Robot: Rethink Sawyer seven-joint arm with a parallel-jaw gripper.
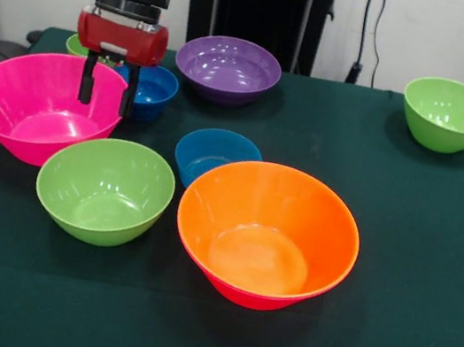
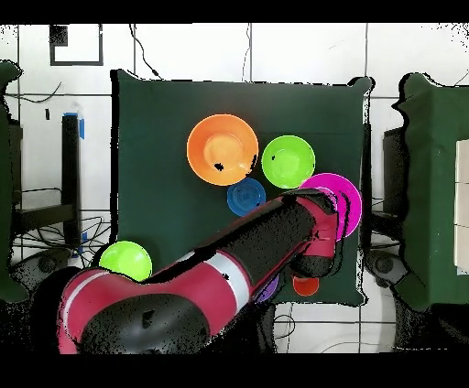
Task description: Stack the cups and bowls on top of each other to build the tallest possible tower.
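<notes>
My gripper (image 1: 107,89) hangs open over the far right rim of a big pink bowl (image 1: 32,107), one finger over the bowl and the other in front of a small blue bowl (image 1: 155,88). It holds nothing. In front stand a green bowl (image 1: 105,189), a second small blue bowl (image 1: 213,154) and a big orange bowl (image 1: 266,234). A purple bowl (image 1: 228,67) and another green bowl (image 1: 451,113) sit at the back. A light-green cup (image 1: 77,45) peeks out behind the gripper. An orange cup (image 2: 306,285) shows beside the arm in the overhead view. No tower is in view; each bowl stands alone.
The dark green table (image 1: 392,283) has open cloth at the front and right. In the overhead view my arm (image 2: 229,265) covers the gripper and most of the purple bowl (image 2: 267,291). Cables hang at the back wall.
</notes>
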